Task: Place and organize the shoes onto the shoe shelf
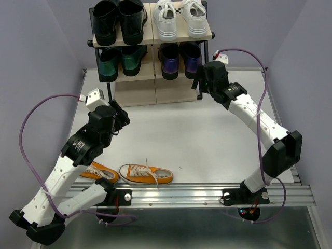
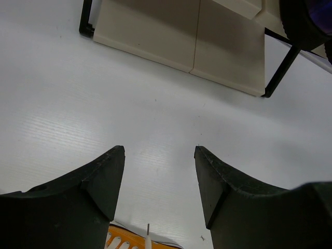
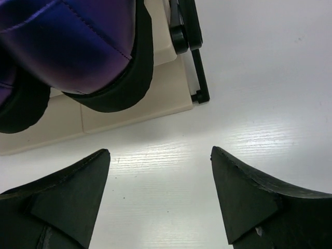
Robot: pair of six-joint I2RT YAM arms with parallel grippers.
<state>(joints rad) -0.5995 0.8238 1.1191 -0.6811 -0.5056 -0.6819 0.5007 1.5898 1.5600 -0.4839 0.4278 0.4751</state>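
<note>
I see the right claw (image 3: 160, 154) spread wide, holding nothing, just beside the shoe shelf (image 1: 136, 92); the left claw (image 2: 160, 151), also spread, hangs farther from it.

You're in a robot lab cell: plain purple walls (image 1: 36, 46) box in a white table (image 1: 207, 135) edged with aluminium rail (image 1: 197, 193).
</note>
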